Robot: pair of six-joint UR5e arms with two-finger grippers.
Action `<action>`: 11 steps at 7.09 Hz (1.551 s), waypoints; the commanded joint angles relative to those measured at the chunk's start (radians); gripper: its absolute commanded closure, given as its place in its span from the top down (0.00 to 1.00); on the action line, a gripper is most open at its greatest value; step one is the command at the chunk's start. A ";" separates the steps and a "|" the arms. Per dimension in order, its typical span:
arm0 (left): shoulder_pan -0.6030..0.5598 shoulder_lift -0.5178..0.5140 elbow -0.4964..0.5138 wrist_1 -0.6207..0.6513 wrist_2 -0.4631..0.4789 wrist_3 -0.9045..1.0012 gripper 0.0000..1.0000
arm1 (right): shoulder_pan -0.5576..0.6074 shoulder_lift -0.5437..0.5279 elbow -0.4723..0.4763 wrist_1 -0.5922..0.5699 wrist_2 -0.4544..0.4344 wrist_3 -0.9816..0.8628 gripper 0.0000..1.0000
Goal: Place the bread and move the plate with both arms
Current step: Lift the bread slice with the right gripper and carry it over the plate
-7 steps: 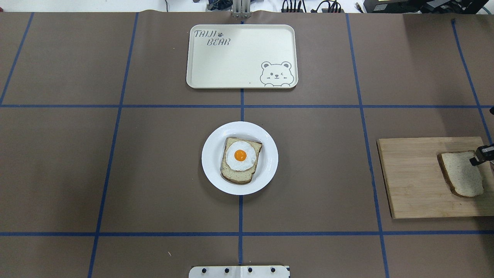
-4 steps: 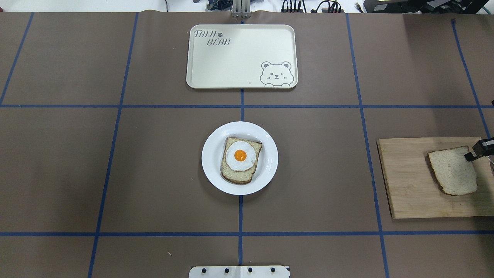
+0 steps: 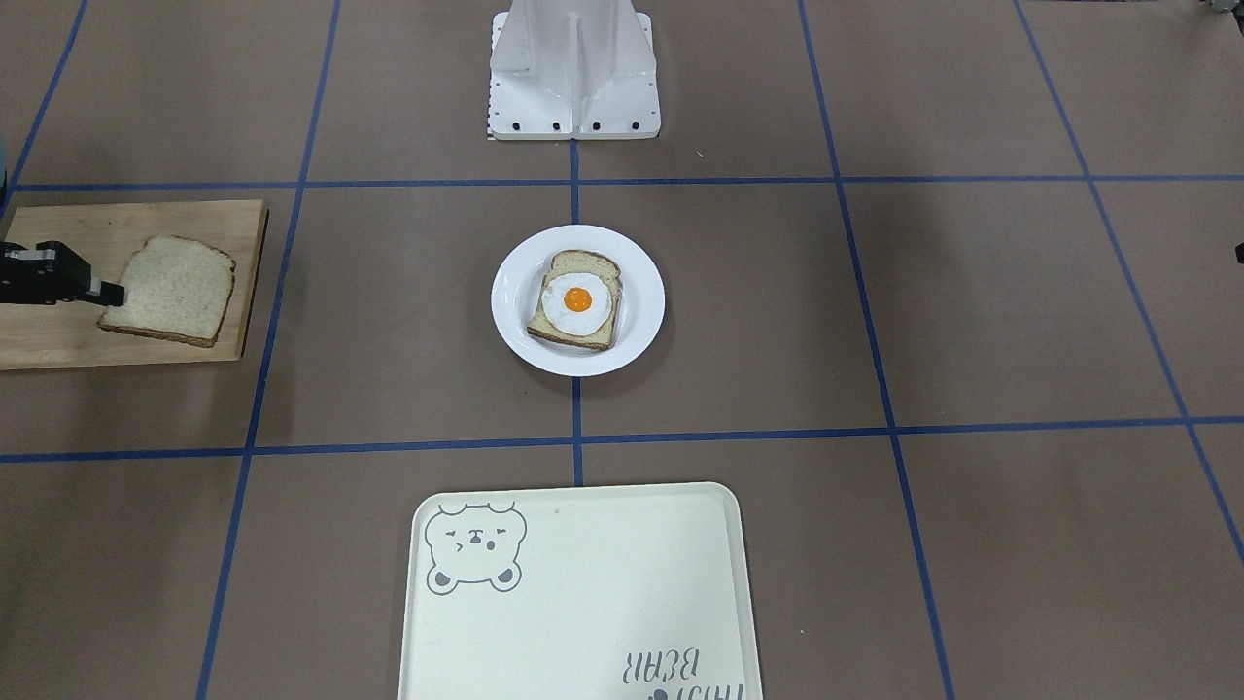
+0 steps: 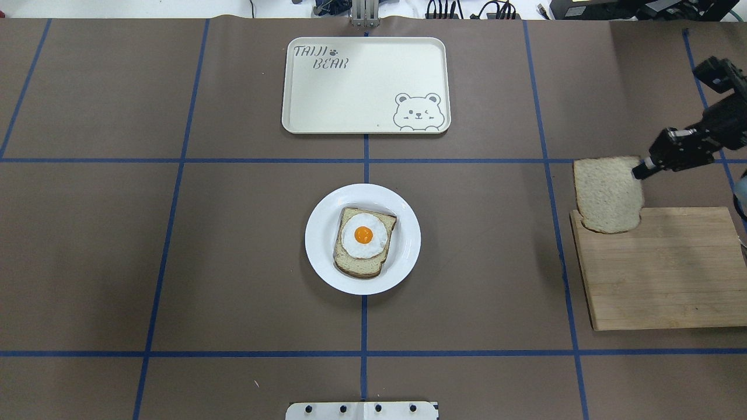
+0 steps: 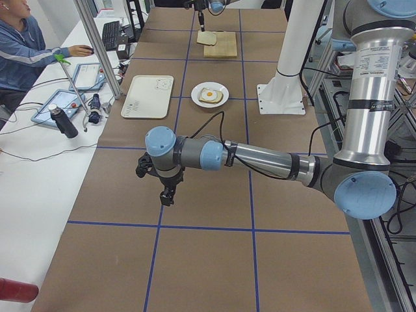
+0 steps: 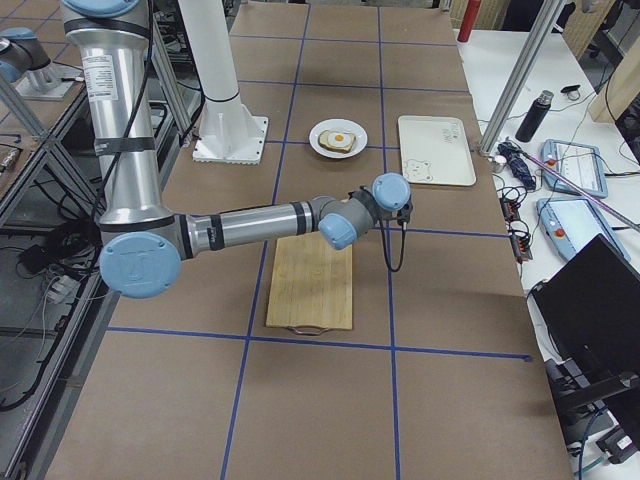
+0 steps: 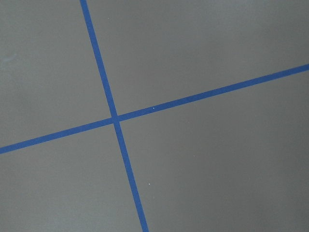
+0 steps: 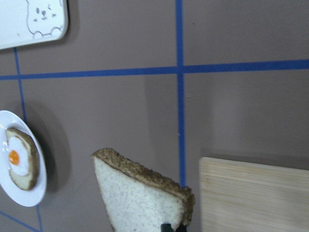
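**Bread aloft, plate untouched**

Overhead: bread (image 4: pixel 608 194) is held pinched by the right gripper (image 4: pixel 637 172) above the board (image 4: pixel 665 274) corner — plate (image 4: pixel 318 233) well apart.

Left side view: left gripper (image 5: pixel 166 197) hangs over the table (image 5: pixel 195 260) — open or closed cannot be told.

Placing and the plate move remain.

Silver-grey tubular arms (image 5: pixel 260 158); light-blue joint caps (image 5: pixel 161 142); black cables (image 6: pixel 390 262); white pedestal (image 5: pixel 281 97).

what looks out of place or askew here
Nothing is spilled or damaged. The one odd thing is the bread, held mid-air by one edge in the right hand, above the cutting board corner.
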 commanded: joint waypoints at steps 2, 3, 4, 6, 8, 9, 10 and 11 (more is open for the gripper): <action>-0.004 0.010 -0.003 0.005 -0.018 0.000 0.99 | -0.271 0.356 -0.037 0.004 -0.183 0.464 0.00; -0.004 0.018 -0.005 0.003 -0.018 0.000 0.99 | -0.337 0.431 -0.062 0.007 -0.248 0.570 0.00; -0.005 0.021 -0.014 0.004 -0.018 0.000 0.99 | -0.408 0.468 -0.067 0.009 -0.330 0.651 0.00; -0.005 0.028 -0.035 0.004 -0.020 -0.002 0.99 | -0.502 0.477 -0.070 0.009 -0.421 0.687 0.00; -0.004 0.031 -0.033 0.003 -0.017 -0.002 0.99 | -0.533 0.478 -0.096 0.012 -0.466 0.713 0.00; -0.002 0.031 -0.036 0.003 -0.018 -0.002 0.99 | -0.534 0.477 -0.105 0.012 -0.474 0.716 0.00; -0.002 0.031 -0.039 0.003 -0.017 -0.002 0.99 | -0.536 0.477 -0.120 0.024 -0.484 0.745 0.00; -0.002 0.031 -0.040 0.003 -0.017 -0.002 0.99 | -0.537 0.477 -0.158 0.083 -0.504 0.765 0.00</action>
